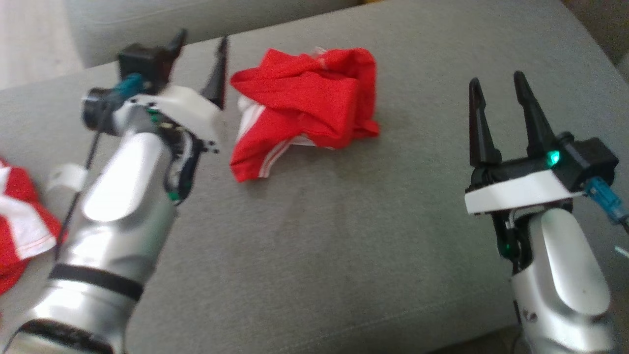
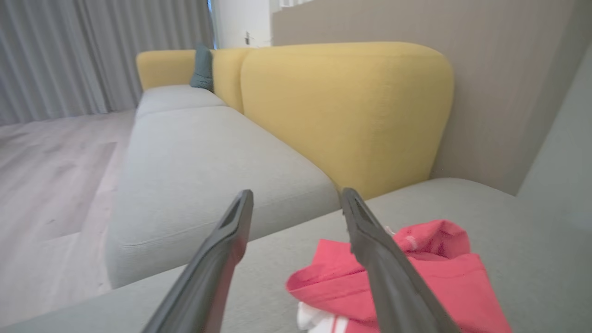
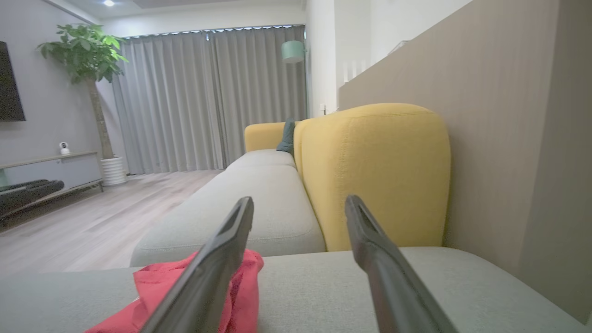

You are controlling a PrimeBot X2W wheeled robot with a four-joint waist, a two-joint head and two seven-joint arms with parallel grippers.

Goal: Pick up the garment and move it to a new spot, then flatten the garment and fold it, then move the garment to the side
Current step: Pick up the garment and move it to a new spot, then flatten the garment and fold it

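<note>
A striped cloth (image 1: pixel 22 221) is seen at the head view's lower left; the crumpled garment (image 1: pixel 304 108) is unheld, left gripper (image 1: pixel 199 54) and right gripper (image 1: pixel 497 93) splayed.

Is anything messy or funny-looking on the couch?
Yes. The red garment lies scrunched in a lumpy heap on the grey cushion, white stripes poking out underneath, not flat or folded. Another red and white cloth sits bunched at the far left of the head view.

grey fabric sofa seat cushion (image 1: pixel 344 236), flat and wide, crumpled red garment with white stripes (image 1: pixel 304 108) lying bunched on its far-middle part, second red-and-white cloth (image 1: pixel 22 216) at its left edge, well apart from the first
</note>
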